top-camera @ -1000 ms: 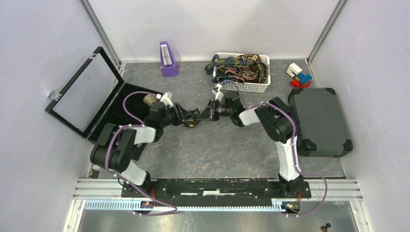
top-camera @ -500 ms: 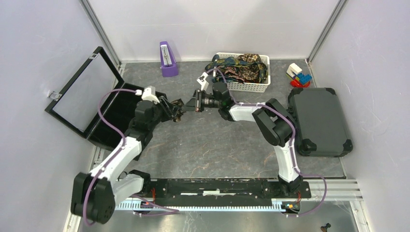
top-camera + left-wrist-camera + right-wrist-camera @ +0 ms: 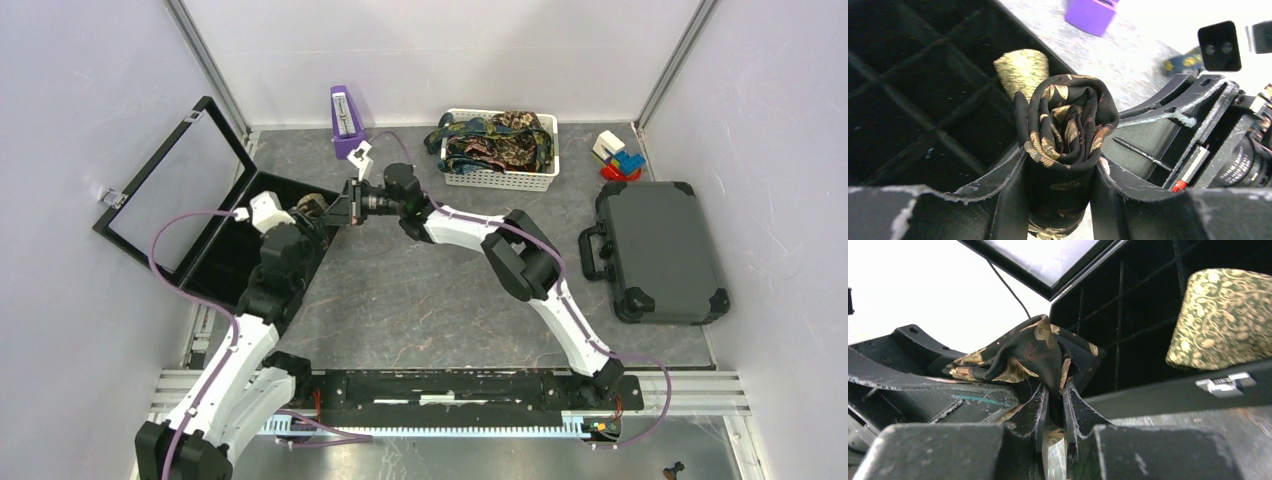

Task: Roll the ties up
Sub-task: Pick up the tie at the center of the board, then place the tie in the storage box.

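A rolled black tie with gold print [image 3: 1065, 125] is held upright between the pads of my left gripper [image 3: 1060, 170], which is shut on it. My right gripper [image 3: 1054, 400] is pinched shut on the same roll's top fold [image 3: 1033, 352] from the other side. In the top view both grippers, left [image 3: 312, 222] and right [image 3: 340, 207], meet at the right edge of the open black divided box [image 3: 235, 245]. A rolled gold tie [image 3: 1023, 70] stands in a box compartment just behind and also shows in the right wrist view [image 3: 1220, 320]. Several loose ties [image 3: 498, 138] fill the white basket.
The box lid [image 3: 170, 195] stands open to the left. A purple block [image 3: 347, 123] stands at the back. The white basket [image 3: 500, 182] is at the back centre. A grey hard case [image 3: 660, 250] and toy blocks [image 3: 618, 155] are on the right.
Both grippers have carried the rolled black tie leftward from the table's middle to the edge of the black box, beside the gold roll. My right arm stretched out to the left.
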Robot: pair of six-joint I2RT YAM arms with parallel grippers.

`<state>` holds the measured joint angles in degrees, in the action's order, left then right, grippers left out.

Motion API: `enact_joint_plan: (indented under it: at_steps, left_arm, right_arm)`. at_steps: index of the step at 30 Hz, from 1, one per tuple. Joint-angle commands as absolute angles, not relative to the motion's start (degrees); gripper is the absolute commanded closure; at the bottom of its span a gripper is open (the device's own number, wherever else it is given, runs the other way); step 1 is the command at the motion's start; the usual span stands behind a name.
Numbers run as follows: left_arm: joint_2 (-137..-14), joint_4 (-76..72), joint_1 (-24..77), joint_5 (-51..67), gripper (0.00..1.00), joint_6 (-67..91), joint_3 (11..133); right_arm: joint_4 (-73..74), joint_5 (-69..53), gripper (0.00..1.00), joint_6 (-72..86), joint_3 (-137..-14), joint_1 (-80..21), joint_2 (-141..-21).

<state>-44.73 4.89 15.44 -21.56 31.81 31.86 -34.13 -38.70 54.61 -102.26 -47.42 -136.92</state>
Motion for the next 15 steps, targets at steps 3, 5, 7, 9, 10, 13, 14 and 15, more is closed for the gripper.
enact_joint_plan:
  at_steps: [3,5,7,9,10,13,14,15]
  left_arm:
    - [-41.1,2.7,16.8,-28.1,0.54,31.6,25.7]
    - [-40.5,1.4,16.8,-31.9,0.54,31.4,24.2]
    - [-40.6,-1.6,16.8,-36.3,0.54,31.4,21.8]
    - [-41.7,-5.8,16.8,-41.0,0.52,31.6,19.1]
    - [-42.8,-8.6,16.8,-43.2,0.51,31.7,17.2]
    - [-46.0,-17.7,16.6,-43.4,0.47,31.0,14.1]
    - [-47.1,-20.8,16.5,-43.7,0.46,30.3,13.5]
    - [-48.0,-21.9,16.4,-45.3,0.46,30.5,13.6]
  right_arm:
    - [-36.1,-32.3,0.96,51.2,-112.6,-51.9,-142.6]
    - [-37.4,-30.8,0.94,50.1,-112.9,-52.4,-143.3]
    - [-38.9,-29.4,0.92,48.9,-113.1,-52.9,-144.3]
    - [-40.9,-28.0,0.91,48.2,-114.8,-53.5,-146.6]
    - [-41.2,-27.5,0.90,47.9,-116.5,-53.8,-148.1]
    - [-41.6,-26.5,0.88,47.3,-123.1,-54.2,-152.9]
    - [-41.9,-26.5,0.87,46.8,-124.4,-54.1,-153.5]
    - [-42.0,-26.0,0.87,46.0,-124.6,-54.0,-153.6]
